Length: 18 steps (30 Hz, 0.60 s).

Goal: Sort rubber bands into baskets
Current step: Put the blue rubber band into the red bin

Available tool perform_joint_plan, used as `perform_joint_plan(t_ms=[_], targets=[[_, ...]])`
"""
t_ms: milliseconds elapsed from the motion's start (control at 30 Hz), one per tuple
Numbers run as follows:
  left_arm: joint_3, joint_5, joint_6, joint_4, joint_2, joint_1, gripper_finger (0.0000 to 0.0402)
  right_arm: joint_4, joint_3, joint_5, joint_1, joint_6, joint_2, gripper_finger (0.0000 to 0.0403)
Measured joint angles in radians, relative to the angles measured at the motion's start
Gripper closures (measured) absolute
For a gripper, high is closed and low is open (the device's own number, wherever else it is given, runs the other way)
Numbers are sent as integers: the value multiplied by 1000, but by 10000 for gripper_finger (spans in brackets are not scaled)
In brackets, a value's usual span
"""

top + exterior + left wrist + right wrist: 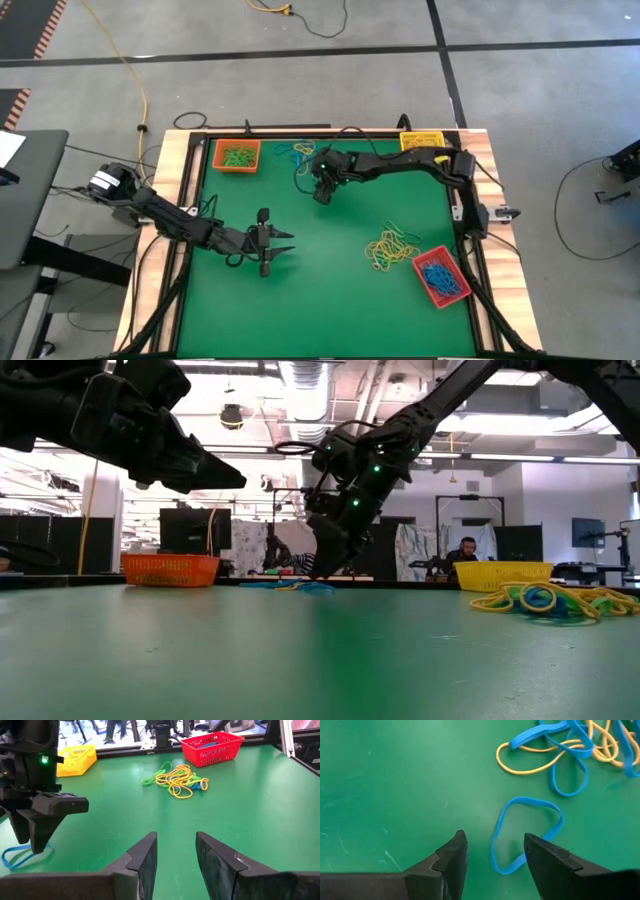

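- Right hand (492, 857) hung low over the tabletop (330, 300) near the far edge, fingers spread and empty.
- A lone blue rubber band (525, 832) lay flat just ahead of its tips, one end of the loop between the fingers and nearer one of them; its long axis ran roughly along the hand's reach.
- Just beyond that loop sat a blue-and-yellow tangle (570, 747), close but apart from it, so a straight drop looked likely to catch the single band alone.
- Right hand was clearly the nearer one; left hand (283, 243) hovered mid-tabletop, well apart, fingers part open and holding nothing.
- Second mixed pile of rubber bands (391, 248) lay on the right side, just beside the red basket (441, 277), which already held blue bands.
- Orange basket (237, 156) with green bands sat at the far left corner, yellow basket (421, 141) at the far right.
- Judged: blue band's home was the red basket, across open green surface with only the mixed pile near the route.
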Motion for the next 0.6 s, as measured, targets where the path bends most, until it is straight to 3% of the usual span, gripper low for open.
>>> perform_joint_plan(t_ms=[433,600], targets=[[0,2,-9,5,0,0,277,-45,5,-8,-20,25,56,186],[1,4,-17,6,0,-7,277,-45,5,8,-17,24,55,239]])
